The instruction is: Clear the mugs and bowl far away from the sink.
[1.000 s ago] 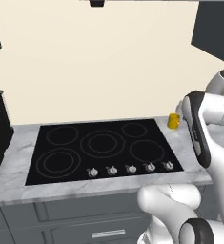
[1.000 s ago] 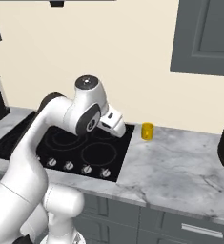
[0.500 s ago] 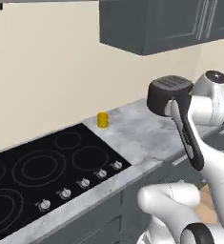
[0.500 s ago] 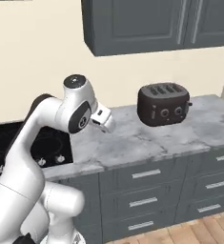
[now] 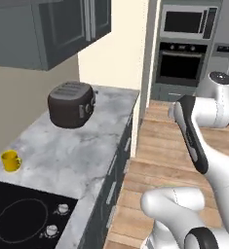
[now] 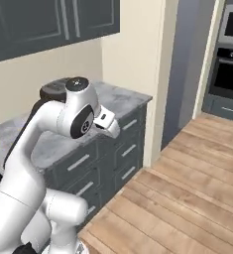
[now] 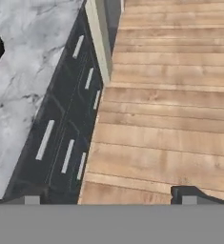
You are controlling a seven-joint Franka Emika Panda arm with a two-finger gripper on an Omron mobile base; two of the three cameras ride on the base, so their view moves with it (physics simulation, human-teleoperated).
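Now the small plain yellow mug sits upright on marbled counter; tool gapes empty.

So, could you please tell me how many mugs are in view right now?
1. A yellow mug stands on the counter, between the stovetop and the toaster. Others may be outside the frames.

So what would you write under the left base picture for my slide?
Yellow mug waits on the marble counter between the stovetop and toaster while the white arm faces the wooden floor.
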